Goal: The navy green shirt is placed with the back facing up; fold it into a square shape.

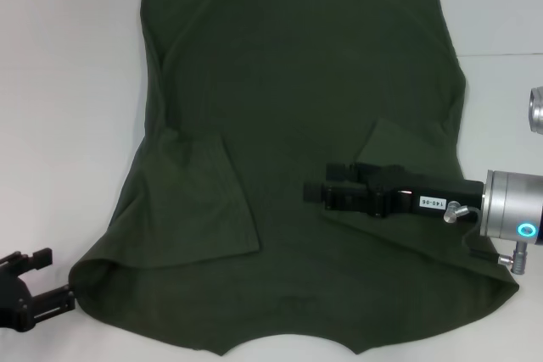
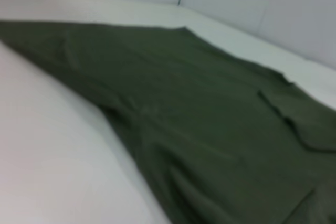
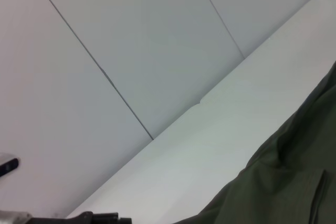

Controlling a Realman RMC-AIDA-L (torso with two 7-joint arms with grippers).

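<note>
While the navy green shirt lies spread on the white counter, sleeves folded in, the right tool hovers mid-shirt, the left tool moves beside its corner; whether either is apart is unclear. Next probably: folding lengthwise.

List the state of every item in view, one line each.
navy green shirt: spread flat on the table, plain side up, both sleeves folded inward.
left gripper: open, at the shirt's near left corner.
right gripper: over the shirt beside the right sleeve.
white table: under the shirt.
</note>
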